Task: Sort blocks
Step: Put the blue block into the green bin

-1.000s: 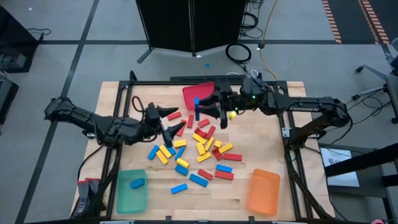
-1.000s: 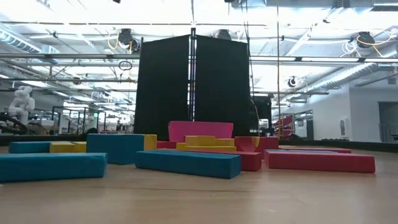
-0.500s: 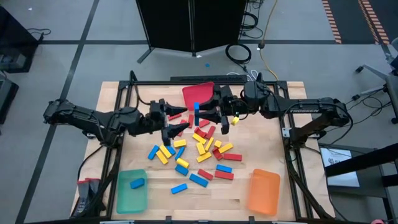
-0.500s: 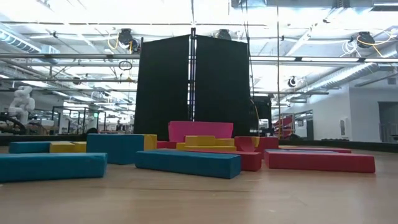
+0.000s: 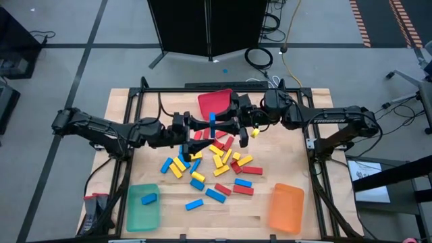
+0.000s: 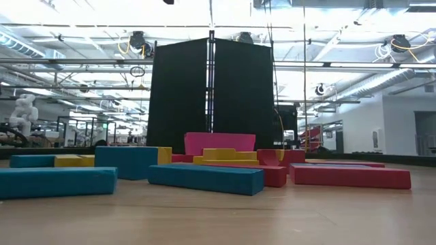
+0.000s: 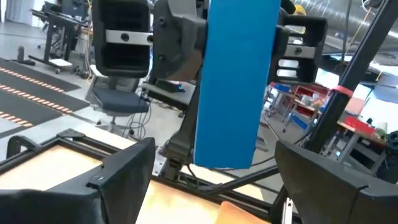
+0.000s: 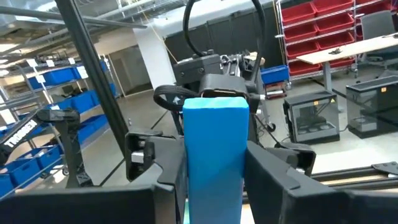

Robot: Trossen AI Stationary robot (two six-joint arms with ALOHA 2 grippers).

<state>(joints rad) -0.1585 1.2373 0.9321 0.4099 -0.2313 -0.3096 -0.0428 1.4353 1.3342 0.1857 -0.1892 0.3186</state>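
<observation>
While the right gripper (image 5: 223,124) holds the small flat blue rectangular block (image 5: 212,123) upright between its two dark fingers (image 8: 273,177), closed only as far as the block's width, the left gripper (image 5: 200,125) stands fully open directly in front of it, with nothing in it. In the left wrist view the blue block (image 7: 235,81) stands in the gap between the open left fingers (image 7: 124,174), so this looks like a handover from right to left above the middle of the table.

To do it well, I judge the left fingers should close on the free part of the block, squarely on its flat faces, before the right gripper lets go.

Below the grippers lie the loose red, yellow and blue blocks (image 5: 216,165). Farther away, on the left arm's side, the green plastic bin (image 5: 144,208) already contains one blue block (image 5: 148,198), probably the goal.
</observation>
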